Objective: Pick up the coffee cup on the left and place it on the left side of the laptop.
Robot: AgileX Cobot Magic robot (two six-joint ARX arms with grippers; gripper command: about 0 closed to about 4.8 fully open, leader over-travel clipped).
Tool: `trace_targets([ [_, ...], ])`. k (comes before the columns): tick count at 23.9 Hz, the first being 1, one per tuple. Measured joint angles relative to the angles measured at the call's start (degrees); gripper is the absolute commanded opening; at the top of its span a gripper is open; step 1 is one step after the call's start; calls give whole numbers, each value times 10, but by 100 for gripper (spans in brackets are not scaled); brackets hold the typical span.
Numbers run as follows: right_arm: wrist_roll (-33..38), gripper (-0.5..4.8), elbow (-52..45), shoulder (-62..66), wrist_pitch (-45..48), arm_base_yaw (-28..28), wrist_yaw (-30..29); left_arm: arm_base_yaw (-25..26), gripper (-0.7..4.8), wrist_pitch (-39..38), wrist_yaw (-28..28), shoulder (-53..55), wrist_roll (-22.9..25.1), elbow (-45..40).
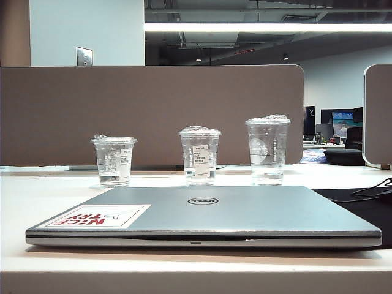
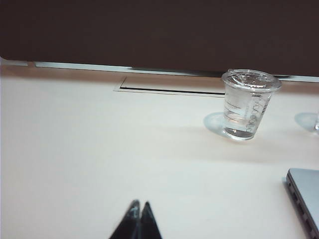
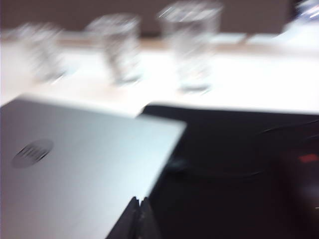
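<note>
The coffee cup (image 1: 114,160) is a squat clear cup with a flat crinkled lid, standing upright at the left of a row of three, behind the laptop (image 1: 202,215). The left wrist view shows the same coffee cup (image 2: 247,103) on the pale table, with a corner of the laptop (image 2: 305,196) nearby. My left gripper (image 2: 139,204) is shut and empty, well short of the cup. The right wrist view is blurred; my right gripper (image 3: 138,200) is shut and empty above the edge of the laptop (image 3: 75,164). Neither gripper shows in the exterior view.
A narrower dome-lidded cup (image 1: 199,155) stands in the middle and the tallest clear cup (image 1: 267,149) to its right. A black mat with cables (image 1: 367,205) lies right of the laptop. A grey partition (image 1: 153,113) runs behind the cups. A recessed slot (image 2: 169,89) lies in the table.
</note>
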Motion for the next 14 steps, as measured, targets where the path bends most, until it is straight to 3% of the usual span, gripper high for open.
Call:
trace_targets([
  [2,0,-5,0,23,-3,36,-1,0,29,-1,0,0,-21,0],
  [6,0,-5,0,42,-3,86,0,0,91,5,2,0,-109,0],
  [8,0,-5,0,40,-2,111,-1,0,108,56,33,0,-134,0],
  [10,0,-5,0,40,-2,122,-1,0,217,145,68,0,-137,0],
  [14,0,-5,0,40,-2,125,-1,0,267,194,77,9,-117,19],
])
